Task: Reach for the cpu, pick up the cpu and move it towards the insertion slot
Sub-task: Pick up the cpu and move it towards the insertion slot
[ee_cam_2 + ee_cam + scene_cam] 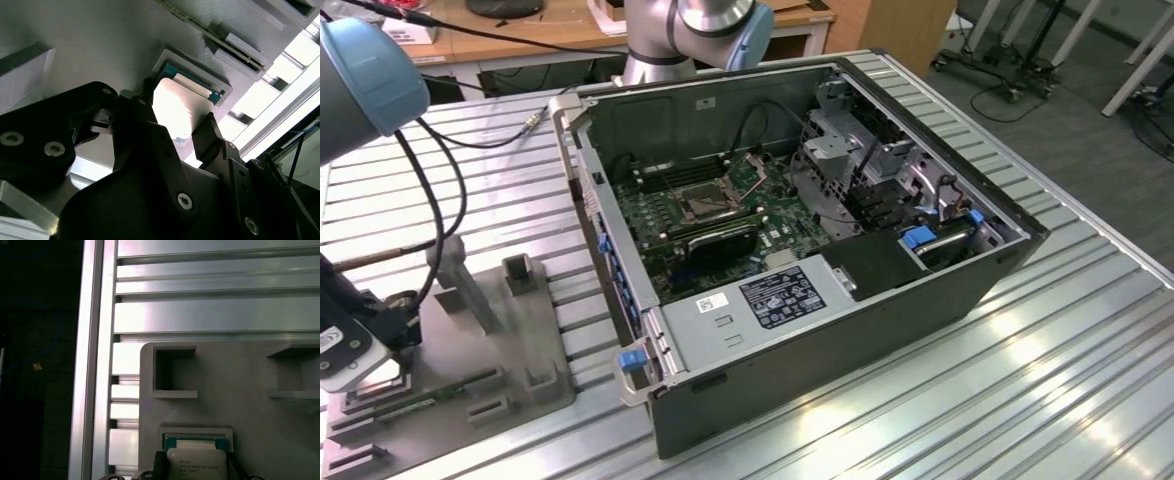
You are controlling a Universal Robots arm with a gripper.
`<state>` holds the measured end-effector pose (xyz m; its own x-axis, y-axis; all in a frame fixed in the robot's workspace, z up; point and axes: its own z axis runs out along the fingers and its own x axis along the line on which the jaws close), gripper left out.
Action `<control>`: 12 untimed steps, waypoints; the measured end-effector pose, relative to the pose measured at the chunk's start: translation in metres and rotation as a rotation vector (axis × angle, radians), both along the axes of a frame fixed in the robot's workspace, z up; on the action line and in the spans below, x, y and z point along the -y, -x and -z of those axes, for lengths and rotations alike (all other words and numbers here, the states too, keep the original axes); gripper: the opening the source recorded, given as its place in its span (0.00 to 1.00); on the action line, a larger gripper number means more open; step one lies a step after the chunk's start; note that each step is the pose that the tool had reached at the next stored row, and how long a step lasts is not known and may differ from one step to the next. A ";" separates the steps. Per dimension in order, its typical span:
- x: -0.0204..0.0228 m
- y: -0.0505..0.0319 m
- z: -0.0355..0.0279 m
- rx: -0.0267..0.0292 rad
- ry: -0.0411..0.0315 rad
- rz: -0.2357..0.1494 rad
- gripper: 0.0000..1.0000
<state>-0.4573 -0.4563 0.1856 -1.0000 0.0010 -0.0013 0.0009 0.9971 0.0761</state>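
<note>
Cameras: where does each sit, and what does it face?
Exterior view: off the arm, high, looking down on the computer case and grey tray; arm joints show.
Second wrist view: on the wrist, looking past the gripper at the cpu.
First wrist view: on the wrist, facing tray and slatted table; gripper's edge shows.
Both wrist views share the cpu in its pocket.

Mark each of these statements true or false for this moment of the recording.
1. The cpu lies in a recess of the grey tray. True.
2. The gripper is above the insertion slot. False: it is at the cpu on the tray, outside the computer case.
3. The computer case lies open, its green board showing. True.
4. The tray lies on the exterior view's right of the case. False: it lies on the left.
</note>
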 end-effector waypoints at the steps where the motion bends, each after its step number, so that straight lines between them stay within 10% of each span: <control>1: 0.0000 0.0000 -0.0011 0.0001 -0.0001 0.000 0.55; 12: 0.0000 0.0000 -0.0050 0.0001 -0.0001 0.000 0.55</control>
